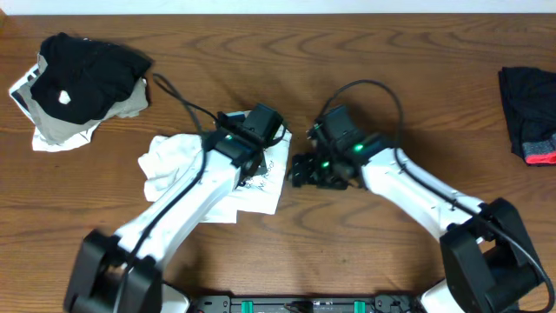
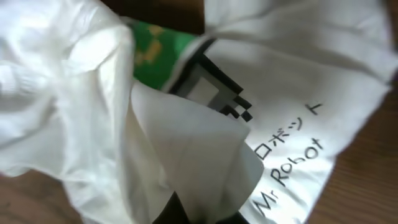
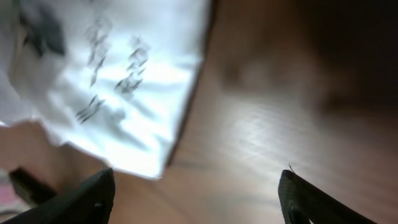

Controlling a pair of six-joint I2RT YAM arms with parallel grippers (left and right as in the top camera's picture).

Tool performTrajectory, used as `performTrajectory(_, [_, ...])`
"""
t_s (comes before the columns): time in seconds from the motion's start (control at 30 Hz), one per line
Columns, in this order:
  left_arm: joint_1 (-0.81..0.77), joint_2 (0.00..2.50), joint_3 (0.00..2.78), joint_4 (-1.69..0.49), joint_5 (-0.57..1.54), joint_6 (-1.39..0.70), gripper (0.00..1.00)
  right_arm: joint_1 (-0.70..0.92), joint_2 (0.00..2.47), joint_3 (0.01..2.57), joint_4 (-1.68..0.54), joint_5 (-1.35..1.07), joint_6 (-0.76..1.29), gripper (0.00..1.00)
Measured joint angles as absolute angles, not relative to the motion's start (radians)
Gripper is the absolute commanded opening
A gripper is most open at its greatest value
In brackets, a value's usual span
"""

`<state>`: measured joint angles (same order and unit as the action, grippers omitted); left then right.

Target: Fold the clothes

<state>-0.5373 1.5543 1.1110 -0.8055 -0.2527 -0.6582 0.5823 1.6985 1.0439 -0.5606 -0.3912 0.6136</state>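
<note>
Limp white T-shirt [image 1: 174, 163] lies crumpled at the middle of the table [image 1: 365, 69].
The left hand [image 2: 198, 214] is closed, apparently on a raised fold. The right hand [image 3: 198, 198] gapes wide just beside the printed edge. Light, soft cotton will probably sag from any pinch, so hem corners look like better holds.

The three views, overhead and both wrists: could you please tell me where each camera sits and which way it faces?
Overhead: fixed above the table, looking straight down; left arm and right arm meet at the white T-shirt.
Left wrist: close over the shirt's "Mr Robot" print; a dark sliver of the left gripper at the bottom edge.
Right wrist: low over bare wood beside the shirt's edge; the right gripper open, fingers in both bottom corners.
Shared: both wrist views show the printed text.
</note>
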Motion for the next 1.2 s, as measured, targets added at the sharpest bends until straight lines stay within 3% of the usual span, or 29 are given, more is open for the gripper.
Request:
performTrajectory(0.23, [-0.495,1.343,1.111,-0.871,-0.323,-0.658,0.06,0.639,1.699,1.044,-0.558,-0.385,0.686,0.8])
performTrajectory(0.53, [-0.393,1.141,1.111,-0.902,-0.351,-0.658,0.06,0.741,1.699,1.044,-0.5,-0.28,0.6,0.67])
performTrajectory(0.87, [-0.393,1.105,1.111,-0.916,-0.351,-0.658,0.06,0.919,1.699,1.043,-0.462,-0.055,0.438,0.63])
performTrajectory(1.2, [-0.393,1.104,1.285,-0.974,-0.351,-0.651,0.06,1.071,1.699,1.043,-0.436,0.166,0.458,0.62])
